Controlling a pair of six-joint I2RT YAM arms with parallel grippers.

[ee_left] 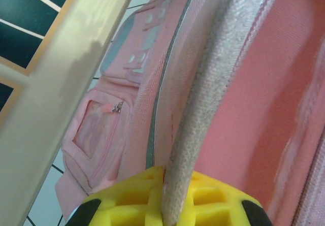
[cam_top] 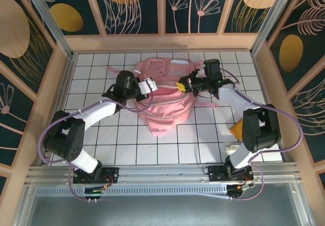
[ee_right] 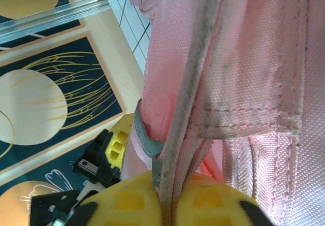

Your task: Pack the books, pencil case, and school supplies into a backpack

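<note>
The backpack [cam_top: 167, 111] is pinched at both sides of its mouth

It is laid mid-table on the white tiles [cam_top: 101, 139]. The edge of its opening is clamped by the left gripper [cam_top: 149, 86] on one side and nipped by the right gripper [cam_top: 185, 85] on the other (grey binding squeezed between yellow pads). A small orange item [cam_top: 236, 129] is seen beside the right arm.

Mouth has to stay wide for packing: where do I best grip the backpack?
Pinch the piped rim of the backpack opening from its left and right sides, across the edge: it forms a thin raised ridge that jaws can close across.
</note>
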